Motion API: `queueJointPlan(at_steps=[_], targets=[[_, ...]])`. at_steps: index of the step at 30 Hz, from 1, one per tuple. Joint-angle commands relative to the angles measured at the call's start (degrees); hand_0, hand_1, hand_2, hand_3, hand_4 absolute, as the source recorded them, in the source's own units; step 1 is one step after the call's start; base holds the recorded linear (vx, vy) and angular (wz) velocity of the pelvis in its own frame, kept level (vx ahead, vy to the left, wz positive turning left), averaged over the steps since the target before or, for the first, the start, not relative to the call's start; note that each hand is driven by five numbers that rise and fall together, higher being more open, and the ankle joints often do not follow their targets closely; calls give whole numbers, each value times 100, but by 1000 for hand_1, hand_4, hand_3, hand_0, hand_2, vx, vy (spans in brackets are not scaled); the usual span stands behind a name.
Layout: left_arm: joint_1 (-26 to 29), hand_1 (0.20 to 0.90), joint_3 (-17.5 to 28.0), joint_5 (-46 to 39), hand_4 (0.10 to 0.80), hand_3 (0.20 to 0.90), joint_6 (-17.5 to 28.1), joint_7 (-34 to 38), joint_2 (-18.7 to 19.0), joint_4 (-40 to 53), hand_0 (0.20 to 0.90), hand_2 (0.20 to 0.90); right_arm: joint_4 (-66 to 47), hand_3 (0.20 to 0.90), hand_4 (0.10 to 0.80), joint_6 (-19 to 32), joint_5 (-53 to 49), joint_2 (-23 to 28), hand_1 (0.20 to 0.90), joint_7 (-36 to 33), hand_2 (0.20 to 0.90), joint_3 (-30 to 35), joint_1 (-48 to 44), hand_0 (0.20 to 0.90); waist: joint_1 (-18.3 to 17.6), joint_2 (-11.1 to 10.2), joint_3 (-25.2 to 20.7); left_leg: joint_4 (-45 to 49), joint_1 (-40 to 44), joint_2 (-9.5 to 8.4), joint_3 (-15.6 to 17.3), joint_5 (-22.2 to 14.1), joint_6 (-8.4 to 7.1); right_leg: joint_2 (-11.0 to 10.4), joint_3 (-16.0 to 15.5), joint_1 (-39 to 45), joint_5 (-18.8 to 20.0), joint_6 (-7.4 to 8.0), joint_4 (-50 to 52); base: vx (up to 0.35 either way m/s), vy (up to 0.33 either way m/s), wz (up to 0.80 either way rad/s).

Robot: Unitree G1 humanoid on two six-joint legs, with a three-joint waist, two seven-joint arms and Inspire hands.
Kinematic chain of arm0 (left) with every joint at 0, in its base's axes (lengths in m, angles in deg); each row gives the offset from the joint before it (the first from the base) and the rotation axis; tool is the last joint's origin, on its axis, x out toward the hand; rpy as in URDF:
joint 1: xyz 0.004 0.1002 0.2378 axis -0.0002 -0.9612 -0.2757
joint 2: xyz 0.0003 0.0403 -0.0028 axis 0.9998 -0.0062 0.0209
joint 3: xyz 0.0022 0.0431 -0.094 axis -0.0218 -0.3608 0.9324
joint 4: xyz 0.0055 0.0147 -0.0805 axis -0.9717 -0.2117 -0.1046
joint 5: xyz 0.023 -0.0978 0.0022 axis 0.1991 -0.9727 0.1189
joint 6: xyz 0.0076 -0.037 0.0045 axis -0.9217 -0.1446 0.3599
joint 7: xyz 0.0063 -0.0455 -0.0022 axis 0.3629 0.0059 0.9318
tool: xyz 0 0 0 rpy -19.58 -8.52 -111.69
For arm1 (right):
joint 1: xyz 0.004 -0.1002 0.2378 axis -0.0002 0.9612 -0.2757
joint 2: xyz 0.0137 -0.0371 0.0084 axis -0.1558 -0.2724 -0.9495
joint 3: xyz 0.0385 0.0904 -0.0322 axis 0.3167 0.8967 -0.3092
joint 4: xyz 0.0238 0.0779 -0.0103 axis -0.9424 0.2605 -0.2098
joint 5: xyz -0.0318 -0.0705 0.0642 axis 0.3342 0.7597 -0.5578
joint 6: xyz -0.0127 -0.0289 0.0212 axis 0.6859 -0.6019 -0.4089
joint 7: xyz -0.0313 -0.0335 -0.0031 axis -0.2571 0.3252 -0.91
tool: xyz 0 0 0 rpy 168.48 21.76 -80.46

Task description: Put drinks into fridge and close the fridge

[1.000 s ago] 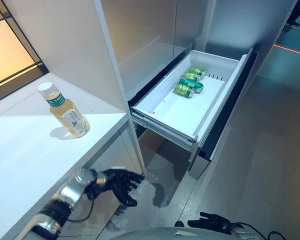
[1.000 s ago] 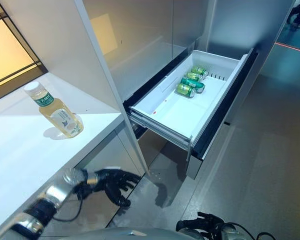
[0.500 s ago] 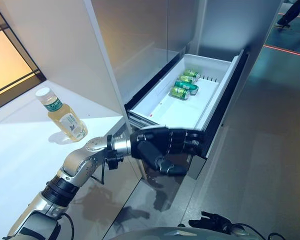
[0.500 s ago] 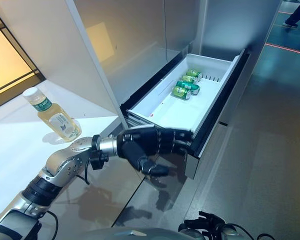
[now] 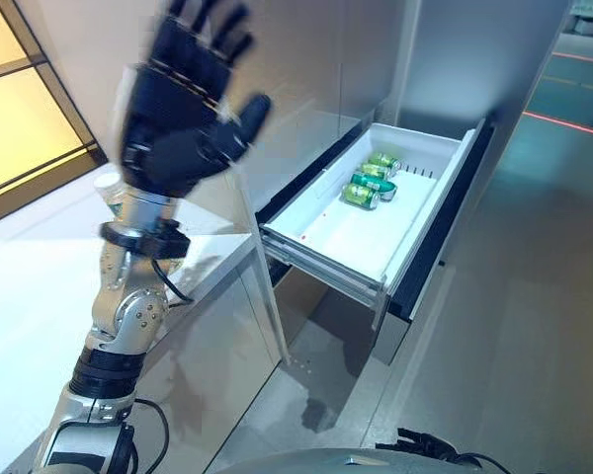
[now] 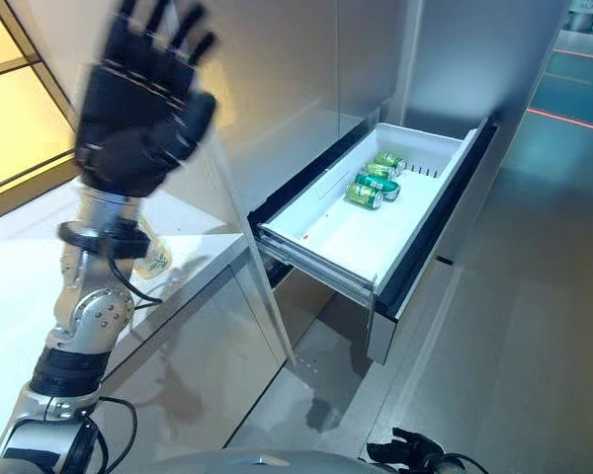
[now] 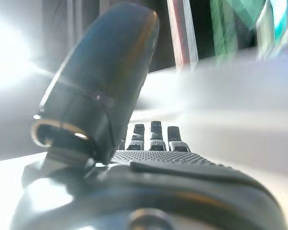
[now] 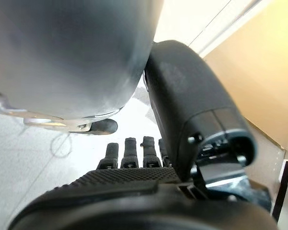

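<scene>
green cans [image 5: 372, 182] lie in the open fridge drawer [image 5: 328, 233]; left hand [image 5: 178, 109] raised, fingers spread.

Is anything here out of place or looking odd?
Nothing is spilled or damaged. The fridge drawer stands open with green cans lying on their sides, and the bottle is not yet inside, half hidden behind the raised left hand.

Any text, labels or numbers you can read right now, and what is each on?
No text can be read in these views.
Cans in the open drawer: green print, too small to read.
Bottle on the white counter: mostly hidden behind the raised left hand; its label does not show enough to read.
Fridge front: plain, no sign or number seen.
</scene>
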Motion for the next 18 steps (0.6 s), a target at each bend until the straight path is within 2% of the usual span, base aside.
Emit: queueJointPlan(at_steps=[1, 4, 11, 18], targets=[[241, 900, 490, 1317, 800, 900, 1007, 901, 148, 468, 900, 900, 385, 900, 800, 118, 293, -125, 900, 51, 900, -366, -68, 900, 144, -82, -60, 62, -232, -102, -322, -388, 73, 104, -304, 36, -997, 97, 727, 8, -11, 11], [168, 900, 546, 2125, 800, 900, 1065, 1535, 214, 436, 900, 900, 365, 900, 800, 93, 332, -149, 900, 61, 900, -427, -128, 900, 230, -85, -47, 60, -254, -92, -373, -372, 55, 99, -399, 37, -1052, 65, 778, 7, -6, 24], [228, 900, 392, 2695, 800, 900, 183, 2311, 529, 85, 900, 900, 208, 900, 800, -93, 378, -137, 900, 85, 900, -600, -272, 900, 347, -55, -3, 90, -305, -78, -470, -337, 13, 75, -570, 6, -1160, 26, 940, 5, -5, 20], [47, 900, 398, 2516, 800, 900, -193, 2286, 656, -244, 900, 900, 136, 900, 800, -197, 443, -84, 900, 90, 900, -586, -325, 900, 429, -34, 56, 156, -350, -77, -544, -317, -31, 54, -671, 17, -1207, 16, 1011, 5, 4, 7]])
